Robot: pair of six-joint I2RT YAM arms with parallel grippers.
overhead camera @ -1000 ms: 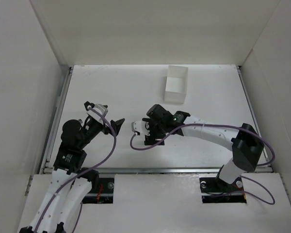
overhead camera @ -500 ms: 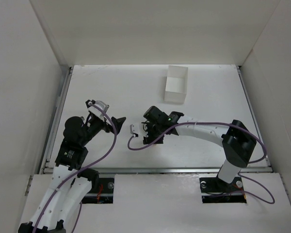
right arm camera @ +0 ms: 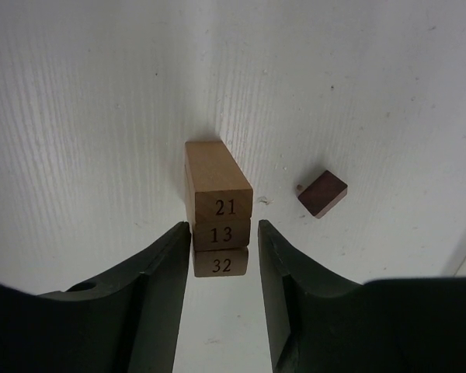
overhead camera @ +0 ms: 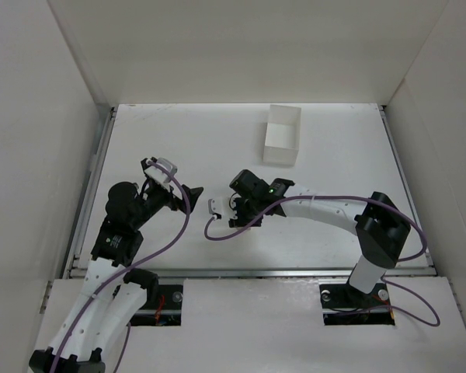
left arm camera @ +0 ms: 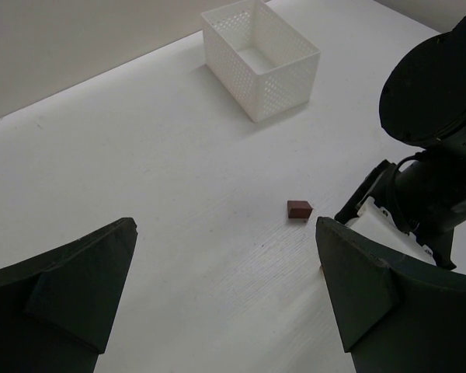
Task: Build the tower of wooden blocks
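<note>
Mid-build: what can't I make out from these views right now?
- Top view: the tan stack is hidden under the right gripper; the dark block is too small to pick out.
- Left wrist view: the right gripper blocks the stack; only the dark block shows.
- Right wrist view: the fingers flank the stack, but it is unclear if they touch it.

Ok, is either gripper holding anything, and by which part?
The left gripper is open and empty. The right gripper straddles the tan stack at its lower two blocks; a slight gap shows, so a grip cannot be told.
</note>
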